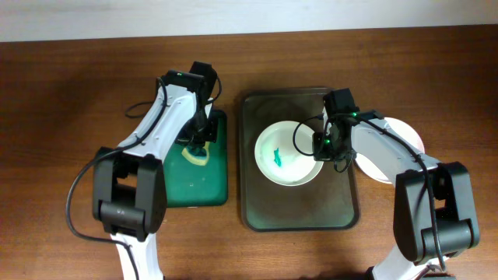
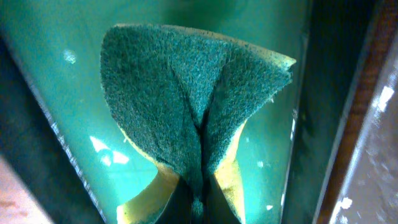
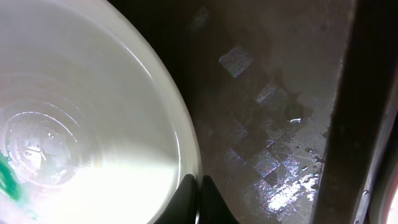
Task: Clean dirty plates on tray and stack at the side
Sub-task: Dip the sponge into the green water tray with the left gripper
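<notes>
Two holds: the left claw pinches the soft sponge, folding it; the right claw nips the near rim of the stiff plate, wet, likely slippery.

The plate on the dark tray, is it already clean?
No, the plate has a green smear left of its middle.

Left arm: we saw it reach from 7 o'clock toward 1 o'clock, wrist turned down.
Left gripper: jaws pinched on the sponge.
Right arm: we saw it stretch toward 10 o'clock.
Right gripper: jaws nipped the plate rim.
</notes>
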{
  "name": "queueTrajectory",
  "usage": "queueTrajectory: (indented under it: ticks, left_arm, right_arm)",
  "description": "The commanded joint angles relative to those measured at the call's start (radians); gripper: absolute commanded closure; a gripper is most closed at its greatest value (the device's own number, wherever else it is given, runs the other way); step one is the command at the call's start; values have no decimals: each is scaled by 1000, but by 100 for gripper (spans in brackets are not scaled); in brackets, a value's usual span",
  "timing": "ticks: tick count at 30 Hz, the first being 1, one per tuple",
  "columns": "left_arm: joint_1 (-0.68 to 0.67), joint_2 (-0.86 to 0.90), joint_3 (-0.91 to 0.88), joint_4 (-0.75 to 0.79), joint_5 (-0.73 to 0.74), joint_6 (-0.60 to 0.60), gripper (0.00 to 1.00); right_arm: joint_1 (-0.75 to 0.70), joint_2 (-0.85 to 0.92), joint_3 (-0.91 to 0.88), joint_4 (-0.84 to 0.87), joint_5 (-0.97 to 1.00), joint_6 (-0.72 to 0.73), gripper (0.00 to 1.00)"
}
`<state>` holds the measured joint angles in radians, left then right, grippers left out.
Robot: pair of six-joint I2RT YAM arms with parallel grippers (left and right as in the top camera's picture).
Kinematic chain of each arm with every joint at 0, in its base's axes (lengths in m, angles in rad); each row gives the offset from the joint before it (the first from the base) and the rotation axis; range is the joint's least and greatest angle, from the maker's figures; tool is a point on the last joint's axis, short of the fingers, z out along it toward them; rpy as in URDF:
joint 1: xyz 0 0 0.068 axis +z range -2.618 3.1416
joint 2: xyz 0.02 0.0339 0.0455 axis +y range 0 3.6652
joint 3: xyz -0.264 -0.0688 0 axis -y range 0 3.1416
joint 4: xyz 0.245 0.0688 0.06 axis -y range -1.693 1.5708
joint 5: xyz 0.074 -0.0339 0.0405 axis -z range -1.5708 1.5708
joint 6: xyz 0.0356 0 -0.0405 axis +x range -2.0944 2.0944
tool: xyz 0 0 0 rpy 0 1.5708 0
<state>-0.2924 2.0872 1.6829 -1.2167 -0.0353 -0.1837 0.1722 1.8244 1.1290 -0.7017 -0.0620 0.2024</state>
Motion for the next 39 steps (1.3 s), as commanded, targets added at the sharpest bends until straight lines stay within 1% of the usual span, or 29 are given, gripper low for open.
queueTrajectory:
  ticks: [1, 6, 9, 11, 16, 21, 26, 27, 28, 30, 31, 34, 38, 39]
  left_arm:
    - [0, 43, -2, 26, -15, -13, 100]
    - [0, 59, -21, 63, -29, -19, 100]
    - [0, 60, -77, 118, -105, -93, 100]
    - [0, 59, -119, 171, -112, -93, 100]
    - [0, 27, -126, 210, -111, -94, 100]
    - [5, -145, -126, 200, -112, -97, 100]
    - [5, -369, -126, 136, -112, -105, 100]
    - [5, -410, -126, 124, -112, -105, 100]
    - [5, -437, -126, 119, -113, -104, 100]
    - [7, -486, -126, 109, -124, -104, 100]
    - [7, -515, -126, 104, -132, -105, 100]
    - [7, -560, -126, 97, -149, -105, 100]
    - [7, -561, -128, 77, -147, -108, 100]
    - [7, -561, -130, 78, -157, -108, 100]
  right_arm:
    - [-3, 12, -3, -8, -9, -4, 96]
    - [-3, 12, -3, -8, -9, -5, 96]
    - [-3, 12, -3, -8, -9, -4, 96]
    - [-3, 12, -3, -8, -9, -4, 96]
    - [-3, 12, -3, -8, -9, -4, 96]
    - [-3, 12, -3, -8, -9, -4, 96]
    - [-3, 12, -3, -9, -9, -4, 95]
    - [-3, 12, -3, -9, -9, -4, 85]
    - [-3, 12, -3, -9, -9, -4, 69]
    - [-3, 12, -3, -9, -9, -4, 59]
    - [-3, 12, -3, -9, -9, -4, 55]
    - [-3, 12, -3, -9, -9, -4, 50]
    - [-3, 12, -3, -8, -9, -4, 48]
    - [-3, 12, -3, -8, -9, -4, 46]
